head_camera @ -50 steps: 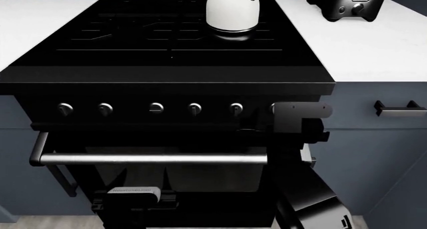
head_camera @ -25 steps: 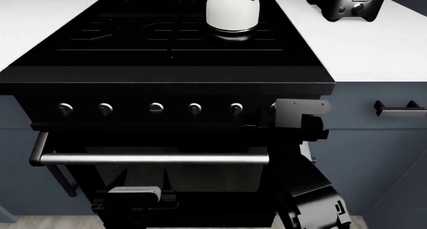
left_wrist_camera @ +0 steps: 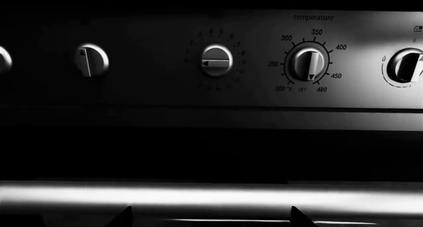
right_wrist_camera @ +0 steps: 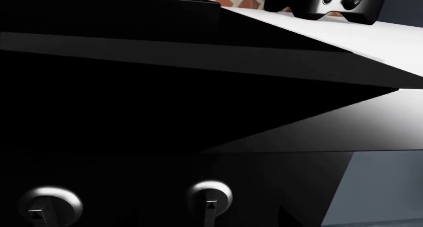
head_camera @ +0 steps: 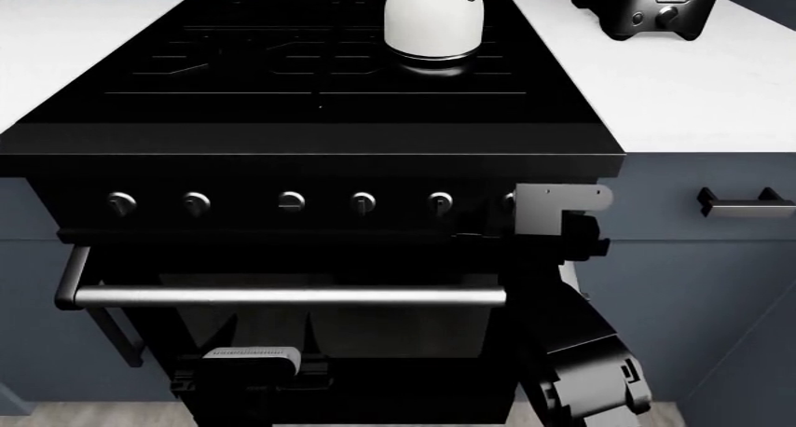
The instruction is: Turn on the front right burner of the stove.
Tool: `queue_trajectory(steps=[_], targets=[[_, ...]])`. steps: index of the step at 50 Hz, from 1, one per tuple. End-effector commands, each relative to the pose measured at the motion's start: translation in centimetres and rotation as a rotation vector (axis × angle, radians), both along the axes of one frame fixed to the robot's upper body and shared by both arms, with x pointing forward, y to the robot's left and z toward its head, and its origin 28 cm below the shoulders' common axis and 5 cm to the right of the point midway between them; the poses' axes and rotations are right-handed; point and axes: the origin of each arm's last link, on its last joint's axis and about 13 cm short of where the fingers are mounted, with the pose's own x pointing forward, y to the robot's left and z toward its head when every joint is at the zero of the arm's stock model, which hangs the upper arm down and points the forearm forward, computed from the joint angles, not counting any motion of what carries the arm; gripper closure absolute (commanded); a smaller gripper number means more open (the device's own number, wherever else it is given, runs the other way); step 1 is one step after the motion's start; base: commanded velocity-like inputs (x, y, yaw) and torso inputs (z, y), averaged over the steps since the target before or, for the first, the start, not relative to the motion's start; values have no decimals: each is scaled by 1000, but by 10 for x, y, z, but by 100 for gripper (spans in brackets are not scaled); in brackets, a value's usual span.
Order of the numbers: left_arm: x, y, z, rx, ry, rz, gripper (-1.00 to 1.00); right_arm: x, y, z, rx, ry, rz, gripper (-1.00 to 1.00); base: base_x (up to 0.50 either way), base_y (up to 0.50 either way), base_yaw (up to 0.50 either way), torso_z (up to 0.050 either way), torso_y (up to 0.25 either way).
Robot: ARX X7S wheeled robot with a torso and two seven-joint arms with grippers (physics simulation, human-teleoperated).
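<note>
Head view: the stove (head_camera: 311,157) is seen filling the centre, and the right gripper (head_camera: 523,208) is held at its rightmost knob (head_camera: 508,201), claw state untellable. Left wrist view: "temperature" and 200–480 markings are read around a dial (left_wrist_camera: 308,64). Right wrist view: two knobs are shown low in frame.

The right gripper (head_camera: 516,213) has edged up slightly against the stove (head_camera: 311,180) front at the rightmost knob (head_camera: 508,201), while its forearm below has swung higher and, seemingly, rolled a little; the fingers stay hidden.
</note>
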Motion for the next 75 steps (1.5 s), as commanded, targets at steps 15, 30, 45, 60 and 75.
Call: queue_trajectory(steps=[15,30,45,60,75], targets=[[-1,0,0,-1,4,-1,-100,12,-5,-18,-13,52,-15,-100,0,0,0,0,0],[-1,0,0,-1,3,-1,-100,16,-2,-16,-18,47,0,-100,0,0,0,0,0],[-1,0,0,-1,3,-1,-100,22,1,-18,-24,52,-4,-100,0,0,0,0,0],[-1,0,0,-1,3,-1,-100,26,-1,-18,-26,58,-17,-100,0,0,0,0,0],[-1,0,0,-1,3,-1,-100,29,-1,-17,-25,48,-4,100,0,0,0,0,0]])
